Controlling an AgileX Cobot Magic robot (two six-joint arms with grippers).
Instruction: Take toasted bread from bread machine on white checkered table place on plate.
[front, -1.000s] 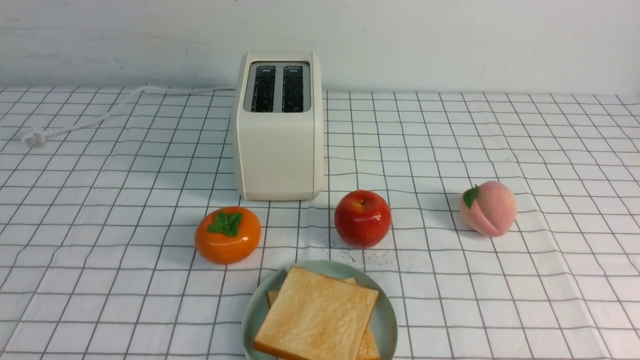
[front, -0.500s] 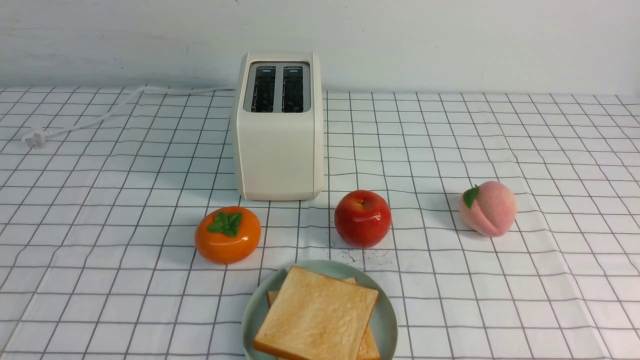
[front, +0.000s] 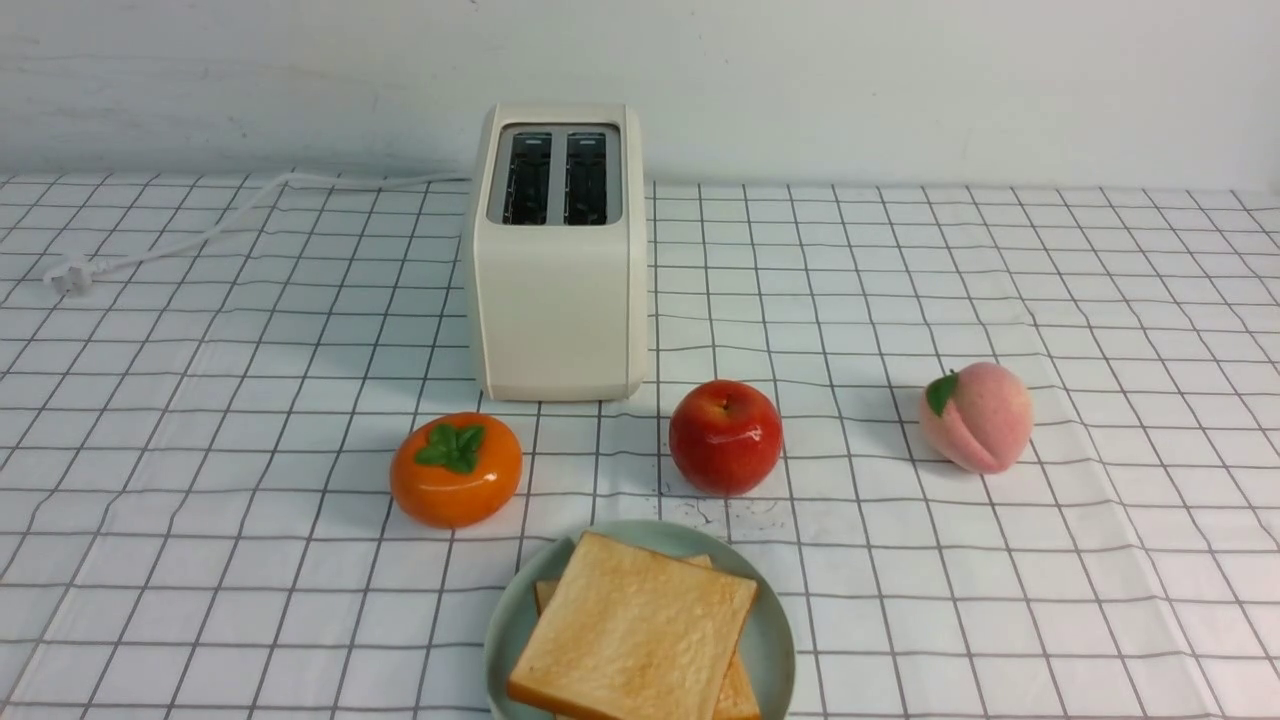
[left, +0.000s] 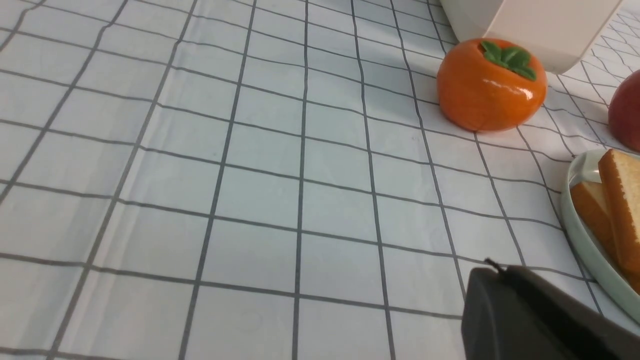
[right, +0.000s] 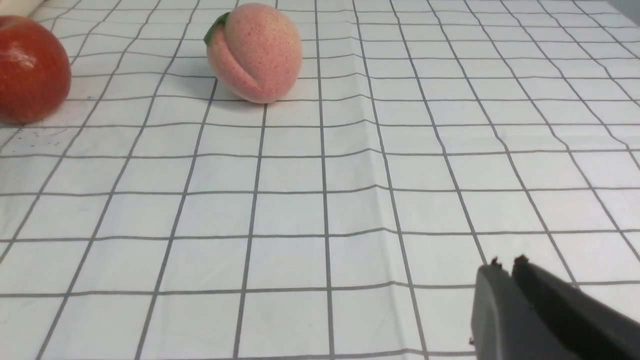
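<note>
Both 2 slices of toasted bread (front: 632, 640) lie stacked on the plate (front: 772, 640), the bread machine (front: 558, 255) behind it empty, both grippers clenched on nothing, so the task looks done.

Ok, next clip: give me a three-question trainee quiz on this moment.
1. True or false: both slots of the bread machine are empty.
2. How many slices of toasted bread lie on the plate?
3. Which fruit sits nearest the right gripper: A persimmon, B apple, C peach?

Key: 1 true; 2 two, stacked; 3 C.
</note>
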